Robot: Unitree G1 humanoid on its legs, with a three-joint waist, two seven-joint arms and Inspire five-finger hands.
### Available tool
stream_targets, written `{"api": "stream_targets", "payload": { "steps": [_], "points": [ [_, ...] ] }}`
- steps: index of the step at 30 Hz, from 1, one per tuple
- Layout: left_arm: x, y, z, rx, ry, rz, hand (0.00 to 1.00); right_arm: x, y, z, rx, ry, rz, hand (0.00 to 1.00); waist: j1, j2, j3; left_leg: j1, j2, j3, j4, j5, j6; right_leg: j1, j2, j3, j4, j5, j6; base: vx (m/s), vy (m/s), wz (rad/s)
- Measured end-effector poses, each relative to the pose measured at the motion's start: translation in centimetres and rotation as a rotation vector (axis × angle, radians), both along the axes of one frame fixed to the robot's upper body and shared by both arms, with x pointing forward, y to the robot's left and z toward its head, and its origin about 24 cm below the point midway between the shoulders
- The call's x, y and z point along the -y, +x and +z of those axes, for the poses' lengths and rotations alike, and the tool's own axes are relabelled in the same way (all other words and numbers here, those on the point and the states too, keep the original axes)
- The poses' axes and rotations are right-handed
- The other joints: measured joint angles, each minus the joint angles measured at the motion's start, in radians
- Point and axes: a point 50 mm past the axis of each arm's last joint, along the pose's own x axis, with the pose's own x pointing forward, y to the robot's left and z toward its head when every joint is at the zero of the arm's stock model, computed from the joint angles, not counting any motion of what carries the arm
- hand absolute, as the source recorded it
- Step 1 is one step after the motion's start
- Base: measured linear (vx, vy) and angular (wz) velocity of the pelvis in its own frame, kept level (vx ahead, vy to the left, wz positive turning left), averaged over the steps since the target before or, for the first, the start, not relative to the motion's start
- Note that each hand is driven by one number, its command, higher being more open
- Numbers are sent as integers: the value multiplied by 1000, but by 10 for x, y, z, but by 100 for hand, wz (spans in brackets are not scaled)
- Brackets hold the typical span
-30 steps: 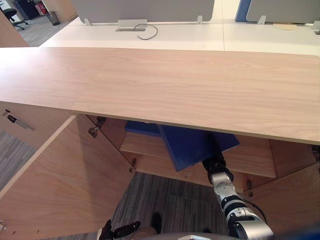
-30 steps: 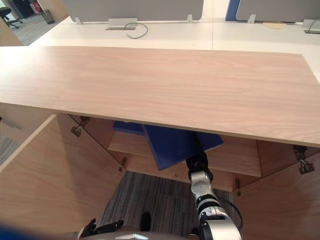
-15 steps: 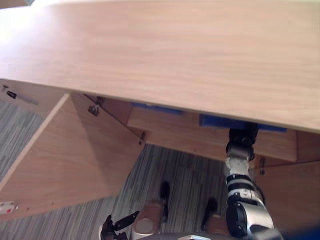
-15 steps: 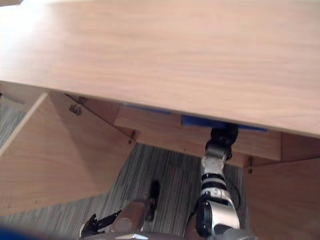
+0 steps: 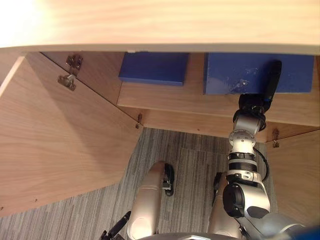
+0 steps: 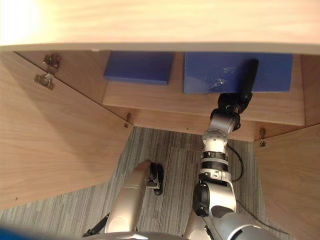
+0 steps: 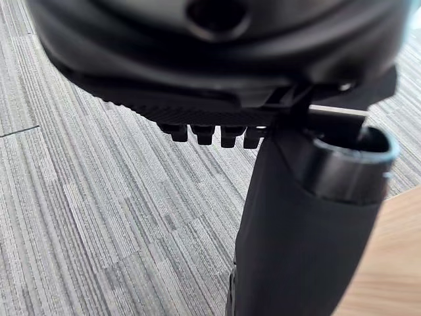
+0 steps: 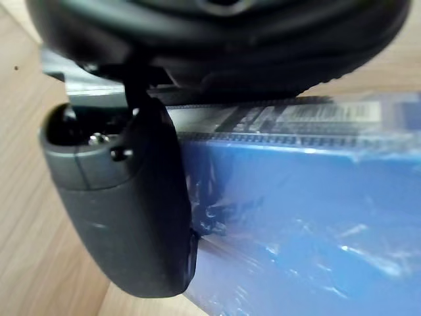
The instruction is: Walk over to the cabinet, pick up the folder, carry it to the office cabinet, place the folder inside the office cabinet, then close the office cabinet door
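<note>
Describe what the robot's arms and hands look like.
The right arm is silver-grey, built of rounded segments ringed with black bands, with a round black cap on its wide lower joint. The right hand is dark, with a thick, smooth, round-tipped thumb. The left hand is equally dark, with a ribbed edge, a row of fingers and a bulky thumb.
</note>
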Motion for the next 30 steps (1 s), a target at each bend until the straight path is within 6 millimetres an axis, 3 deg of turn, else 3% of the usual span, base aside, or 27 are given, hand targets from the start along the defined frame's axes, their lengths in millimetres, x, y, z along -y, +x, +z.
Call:
{"api": "stream_targets", "payload": {
  "steps": [6,7,20,30],
  "points": [
    [8,15,2,56,-33,-52,100,4,4,14,15,39,-2,0,7,2,7,-54,-13,10,60,-9,-2,-58,-22,24,69,-27,5,20,5,8],
    [8,20,3,75,-26,-66,100,7,5,17,14,32,-2,100,10,3,8,-55,-15,10,61,-9,-1,-60,-26,24,74,-30,5,26,-37,8],
    [13,62,22,204,49,-339,100,5,19,50,59,97,22,100,31,29,3,-60,-17,-6,61,-9,-1,-50,-30,1,70,-33,1,37,-34,3],
    [11,57,25,192,78,-397,100,0,22,50,1,15,45,100,28,38,7,-42,-6,-2,54,-9,-1,-34,-21,-1,59,-32,1,39,-32,-3]
  ]
}}
